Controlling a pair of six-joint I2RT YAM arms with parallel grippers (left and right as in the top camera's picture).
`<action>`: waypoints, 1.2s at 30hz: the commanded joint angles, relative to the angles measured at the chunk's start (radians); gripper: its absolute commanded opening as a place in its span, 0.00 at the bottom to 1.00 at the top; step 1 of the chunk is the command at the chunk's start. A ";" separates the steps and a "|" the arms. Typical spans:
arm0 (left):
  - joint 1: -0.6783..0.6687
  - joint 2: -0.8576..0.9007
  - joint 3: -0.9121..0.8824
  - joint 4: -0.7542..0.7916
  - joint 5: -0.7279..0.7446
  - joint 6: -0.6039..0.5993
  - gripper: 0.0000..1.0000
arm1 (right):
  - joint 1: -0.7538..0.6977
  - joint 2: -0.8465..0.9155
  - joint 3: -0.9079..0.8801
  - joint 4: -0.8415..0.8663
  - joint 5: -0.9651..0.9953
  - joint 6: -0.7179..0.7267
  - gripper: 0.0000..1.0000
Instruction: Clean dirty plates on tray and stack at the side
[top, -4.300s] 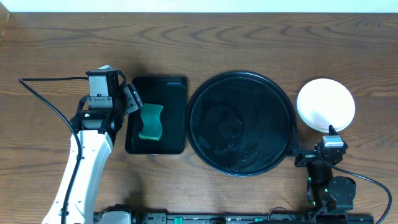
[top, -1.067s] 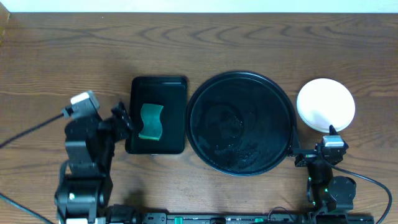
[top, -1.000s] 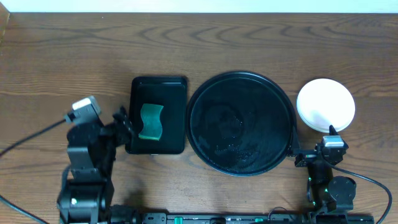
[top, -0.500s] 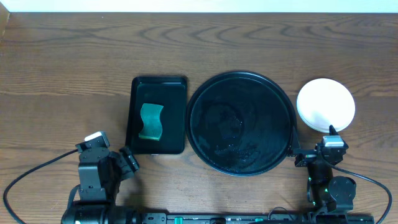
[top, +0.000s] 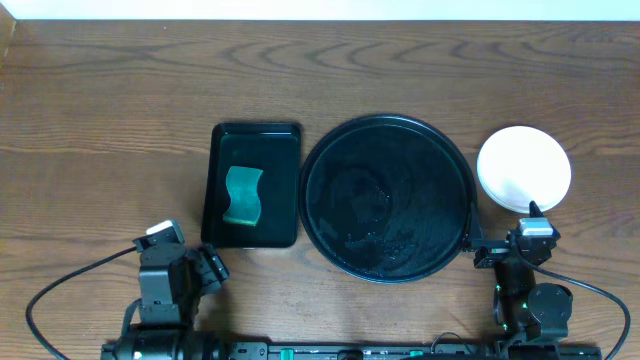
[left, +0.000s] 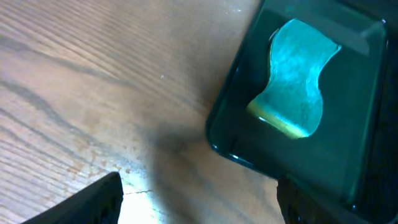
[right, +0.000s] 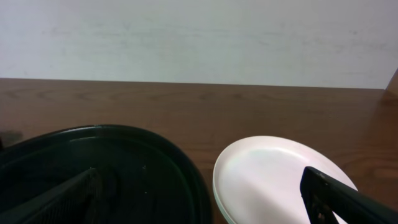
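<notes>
The plates (top: 524, 168) are stacked on the table right of the large round black tray (top: 388, 197), a white one on top; in the right wrist view the stack (right: 280, 177) shows a pale green rim beneath. The tray (right: 93, 168) holds no plates, only wet streaks. My left gripper (top: 208, 270) is open and empty near the table's front edge, below the rectangular tray; in its wrist view the fingers (left: 199, 202) stand wide apart over bare wood. My right gripper (top: 500, 250) is open and empty at the front right, between tray and stack.
A smaller rectangular black tray (top: 252, 185) left of the round tray holds a green sponge (top: 242, 195), also in the left wrist view (left: 295, 109). A pale wall runs behind the table's far edge.
My left arm has drawn back from beside the rectangular tray to the table's front edge. The right arm, plates and sponge have not moved.
</notes>
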 joint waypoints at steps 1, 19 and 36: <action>0.000 -0.053 -0.061 0.063 0.034 -0.003 0.80 | 0.014 -0.007 -0.002 -0.005 0.006 0.013 0.99; 0.000 -0.295 -0.200 0.107 0.040 -0.003 0.80 | 0.014 -0.006 -0.002 -0.005 0.006 0.013 0.99; 0.000 -0.399 -0.247 0.225 0.047 -0.003 0.80 | 0.014 -0.006 -0.002 -0.005 0.006 0.013 0.99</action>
